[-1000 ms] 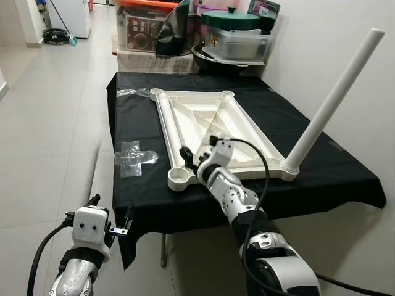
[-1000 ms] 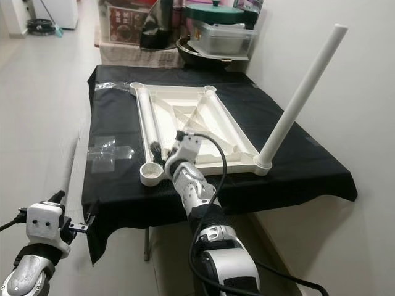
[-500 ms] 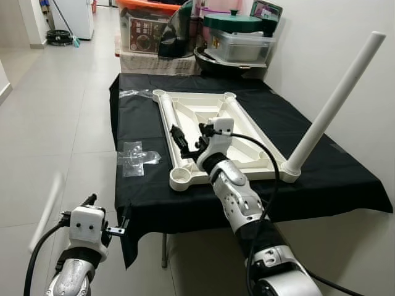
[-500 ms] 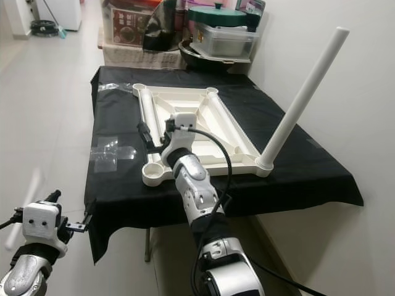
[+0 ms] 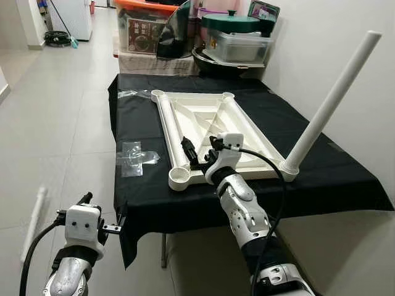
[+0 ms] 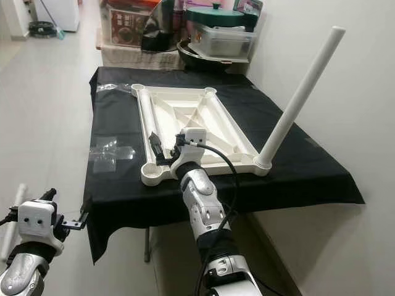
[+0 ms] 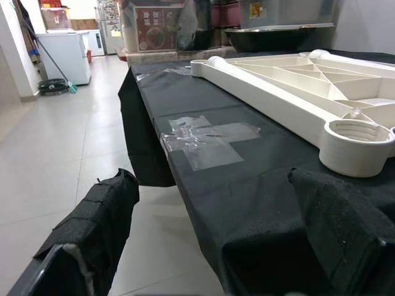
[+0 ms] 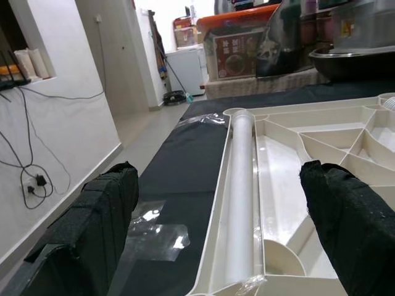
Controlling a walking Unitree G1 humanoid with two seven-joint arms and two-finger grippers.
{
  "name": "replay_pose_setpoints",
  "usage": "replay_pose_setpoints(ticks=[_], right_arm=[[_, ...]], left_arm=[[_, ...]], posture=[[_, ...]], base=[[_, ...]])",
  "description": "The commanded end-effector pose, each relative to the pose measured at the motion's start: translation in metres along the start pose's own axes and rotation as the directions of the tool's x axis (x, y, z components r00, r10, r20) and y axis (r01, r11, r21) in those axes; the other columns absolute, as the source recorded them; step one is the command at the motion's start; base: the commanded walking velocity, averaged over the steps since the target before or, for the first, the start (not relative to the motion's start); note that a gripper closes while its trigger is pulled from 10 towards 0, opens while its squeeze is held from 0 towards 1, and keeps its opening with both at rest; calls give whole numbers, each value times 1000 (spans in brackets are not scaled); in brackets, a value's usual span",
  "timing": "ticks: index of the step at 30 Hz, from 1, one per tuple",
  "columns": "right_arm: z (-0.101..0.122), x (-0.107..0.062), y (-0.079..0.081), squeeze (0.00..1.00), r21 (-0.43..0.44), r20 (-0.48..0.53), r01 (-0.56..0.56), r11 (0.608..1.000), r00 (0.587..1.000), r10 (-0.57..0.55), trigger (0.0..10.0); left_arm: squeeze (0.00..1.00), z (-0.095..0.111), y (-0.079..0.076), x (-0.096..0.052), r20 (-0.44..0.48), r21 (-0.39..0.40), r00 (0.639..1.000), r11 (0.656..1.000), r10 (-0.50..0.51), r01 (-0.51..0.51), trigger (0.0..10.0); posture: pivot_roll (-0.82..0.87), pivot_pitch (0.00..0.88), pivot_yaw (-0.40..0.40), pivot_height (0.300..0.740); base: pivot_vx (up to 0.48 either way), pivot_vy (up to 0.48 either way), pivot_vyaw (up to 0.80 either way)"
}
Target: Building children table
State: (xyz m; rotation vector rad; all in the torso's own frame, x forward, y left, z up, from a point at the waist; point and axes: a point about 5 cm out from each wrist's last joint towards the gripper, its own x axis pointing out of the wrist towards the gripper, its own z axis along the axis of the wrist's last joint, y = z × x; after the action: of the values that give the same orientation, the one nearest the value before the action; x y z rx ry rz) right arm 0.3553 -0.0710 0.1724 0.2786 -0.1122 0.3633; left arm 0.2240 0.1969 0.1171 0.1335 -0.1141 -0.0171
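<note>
An upturned white tabletop (image 5: 252,129) lies on the black-clothed table (image 5: 327,179). One white leg (image 5: 330,105) stands in its near right corner, leaning to the right. A loose leg (image 5: 170,120) lies along the top's left rail. The near left socket (image 5: 179,177) holds nothing. My right gripper (image 5: 199,151) hovers open just above the near end of that loose leg (image 8: 239,185), a finger on either side. My left gripper (image 5: 102,208) hangs open just off the table's near left corner, with the socket (image 7: 355,145) ahead of it.
A clear tape patch (image 5: 136,157) sticks to the cloth left of the tabletop. Storage boxes and pots (image 5: 234,37) crowd the far end. A wall runs along the right. Another white tube (image 5: 34,216) lies on the tiled floor at the left.
My right gripper rose and reached forward over the loose leg, then came back down toward the near end; it stays open. The left arm has hardly moved.
</note>
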Motion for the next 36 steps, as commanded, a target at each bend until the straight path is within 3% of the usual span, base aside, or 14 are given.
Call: replay_pose_setpoints(ticks=[1,7,20,24,29,36], right_arm=[[2,-2,-4,0,-6,17,19,1000,1000,-19,10000],[3,-2,-4,0,-13,27,23,1000,999,-23,10000],[9,-3,-7,0,-13,56,45,999,997,-44,10000],[9,-6,-12,0,-41,54,57,998,997,-55,10000],[10,-19,-29,0,-142,58,77,987,996,-70,10000],[8,-29,-32,0,-175,53,55,983,998,-46,10000]], left_arm=[[0,1,-1,1,2,1,1000,1000,-10,10,10000],[0,2,1,0,3,-1,1000,1000,-1,1,10000],[0,3,2,4,12,-5,1000,1000,-5,5,10000],[0,4,1,4,14,-5,1000,1000,-8,8,10000],[0,2,1,-1,8,-5,1000,1000,7,-7,10000],[0,3,0,1,15,-12,1000,1000,16,-16,10000]], posture=[[136,0,-128,740],[140,0,-130,740],[133,0,-120,740],[122,0,-119,740],[109,0,-116,740],[89,0,-113,740]], base=[[0,0,0],[0,0,0],[0,404,0],[0,480,0],[0,480,0],[0,480,0]])
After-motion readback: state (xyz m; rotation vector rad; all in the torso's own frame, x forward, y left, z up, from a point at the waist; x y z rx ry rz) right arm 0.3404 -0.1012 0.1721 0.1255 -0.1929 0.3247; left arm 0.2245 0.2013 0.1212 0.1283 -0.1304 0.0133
